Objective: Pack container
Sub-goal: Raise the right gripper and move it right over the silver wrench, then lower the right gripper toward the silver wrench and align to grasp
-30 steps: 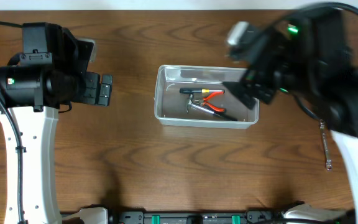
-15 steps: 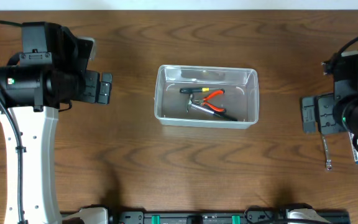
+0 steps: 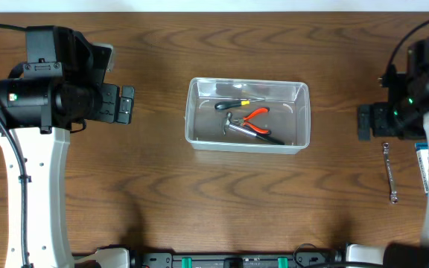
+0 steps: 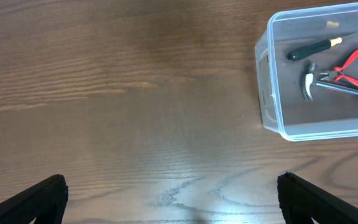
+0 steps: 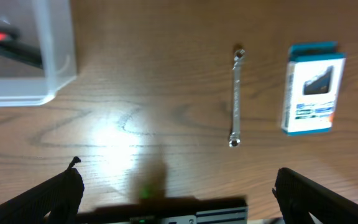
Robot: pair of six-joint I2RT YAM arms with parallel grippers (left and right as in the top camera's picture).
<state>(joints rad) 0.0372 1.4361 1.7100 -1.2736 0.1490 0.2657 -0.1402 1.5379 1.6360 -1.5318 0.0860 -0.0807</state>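
The left gripper (image 3: 127, 106) hangs well to the left of the clear, rounded-corner rectangular plastic container (image 3: 248, 143). Its jaws are spread wide with nothing between them, and its wrist view shows bare brown wooden table (image 4: 135, 124) beneath and part of the container at the right edge.

The container sits upright on the table, midway between the two arms. Inside it lie three tools close together:
- a black-handled screwdriver (image 3: 232, 106) along the far side
- red-handled pliers (image 3: 257, 117) just beside the screwdriver
- a small metal-headed hammer (image 3: 248, 131) towards the near wall

The right gripper (image 3: 363, 123) hovers to the right of the container, clear of its rim. It is likewise released and carries nothing.

Further right of the container, and a little nearer than it, a slim silver wrench (image 5: 235, 97) lies flat on the wood. A small blue-and-white box (image 5: 312, 88) lies just beyond the wrench, apart from it.

Packing looks partly done, with three items in the container and two out of it. The step in hand appears to be the right arm lining up for its next pick.

The wrench is the likelier target, being closer to the container. It is thin and flat, so the fingers would need to straddle its shaft crosswise and come down almost to the tabletop before closing. The arm would then lift it over the container's right wall.
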